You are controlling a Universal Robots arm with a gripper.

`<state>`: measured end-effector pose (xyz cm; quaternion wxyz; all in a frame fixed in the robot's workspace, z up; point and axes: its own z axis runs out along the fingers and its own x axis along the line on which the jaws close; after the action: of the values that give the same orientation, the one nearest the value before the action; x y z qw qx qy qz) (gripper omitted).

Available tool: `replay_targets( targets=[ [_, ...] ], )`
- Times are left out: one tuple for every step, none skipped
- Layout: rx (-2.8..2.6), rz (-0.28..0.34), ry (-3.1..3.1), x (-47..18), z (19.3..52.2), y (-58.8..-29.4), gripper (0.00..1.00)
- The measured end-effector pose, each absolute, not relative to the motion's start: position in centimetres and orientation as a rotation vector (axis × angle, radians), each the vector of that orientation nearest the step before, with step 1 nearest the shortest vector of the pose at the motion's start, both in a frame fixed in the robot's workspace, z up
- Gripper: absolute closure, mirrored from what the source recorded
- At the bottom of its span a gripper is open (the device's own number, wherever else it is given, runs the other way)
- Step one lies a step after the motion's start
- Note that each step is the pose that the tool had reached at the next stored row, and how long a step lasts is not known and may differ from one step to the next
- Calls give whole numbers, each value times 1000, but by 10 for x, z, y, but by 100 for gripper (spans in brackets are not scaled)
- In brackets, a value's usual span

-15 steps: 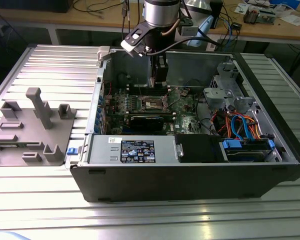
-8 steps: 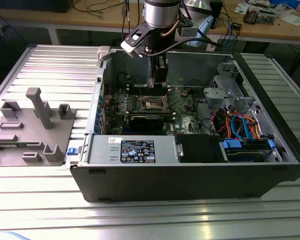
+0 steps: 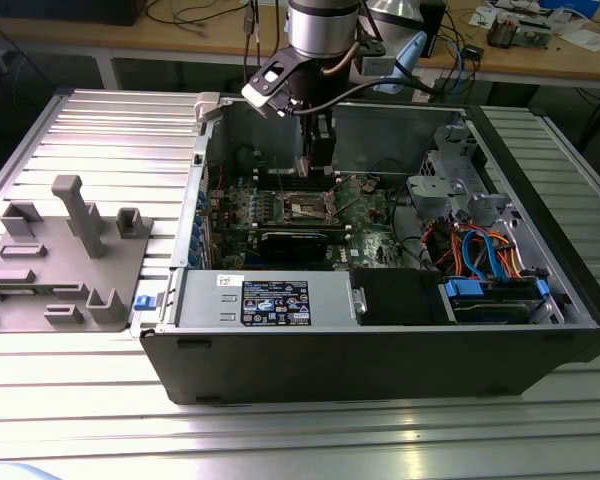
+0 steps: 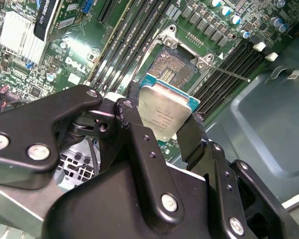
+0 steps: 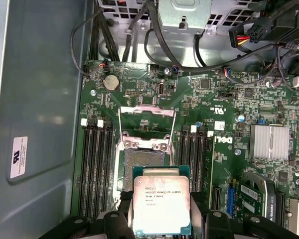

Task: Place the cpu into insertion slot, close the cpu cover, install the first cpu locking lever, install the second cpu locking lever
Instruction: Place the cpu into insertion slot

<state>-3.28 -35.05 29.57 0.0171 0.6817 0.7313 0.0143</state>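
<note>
The gripper (image 4: 162, 118) is clamped on the cpu (image 4: 165, 112); the insertion slot (image 4: 175, 67) lies near.

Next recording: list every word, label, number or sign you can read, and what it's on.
Small flat square silvery-grey cpu, gripped by the black hand: printed lines, too small to quote reliably.
White sticker on the grey case wall: unreadable.
Black-and-blue label on the grey power supply box: blurred.
Green circuit board: white lettering, too small to quote.
</note>
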Motion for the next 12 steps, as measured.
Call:
replay_targets(
  targets=[
    [2118, 44, 2273, -33, 296, -350, 46],
    [2118, 44, 2273, -33, 295, -350, 46],
    [2118, 44, 2273, -33, 295, -350, 46],
    [2118, 44, 2273, -33, 295, -350, 46],
    [2118, 44, 2273, -33, 295, -350, 46],
    [2118, 44, 2273, -33, 294, -350, 46],
    [2118, 44, 2273, -33, 294, -350, 46],
    [2118, 44, 2273, -33, 294, -350, 46],
    [2118, 44, 2273, -33, 294, -350, 46],
    [2118, 44, 2273, -33, 294, -350, 46],
    [2118, 44, 2273, -33, 294, -350, 46],
    [2118, 44, 2273, -33, 293, -350, 46]
  ],
)
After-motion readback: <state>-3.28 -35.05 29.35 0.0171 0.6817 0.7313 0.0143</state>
